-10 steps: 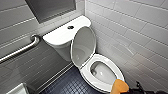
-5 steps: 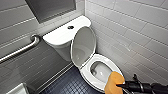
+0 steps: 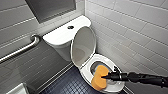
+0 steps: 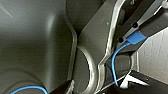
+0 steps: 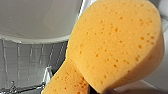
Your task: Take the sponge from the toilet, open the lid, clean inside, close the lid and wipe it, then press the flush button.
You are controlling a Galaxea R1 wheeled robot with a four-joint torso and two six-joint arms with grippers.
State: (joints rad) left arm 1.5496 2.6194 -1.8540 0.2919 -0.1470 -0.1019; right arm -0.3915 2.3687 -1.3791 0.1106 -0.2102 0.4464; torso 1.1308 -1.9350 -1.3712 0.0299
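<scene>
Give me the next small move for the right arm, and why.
Probably ease the sponge down and back into the bowl. The lid stands open and the right tool grips the sponge, which hangs over the bowl's front rim rather than clearly inside it, so the inside looks not yet wiped.

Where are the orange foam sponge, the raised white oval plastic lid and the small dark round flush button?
sponge [image 3: 99, 77]: head view, middle of its broad face.
lid [image 3: 83, 47]: head view, centre of its inner face.
flush button [image 3: 70, 27]: head view, its top.
</scene>
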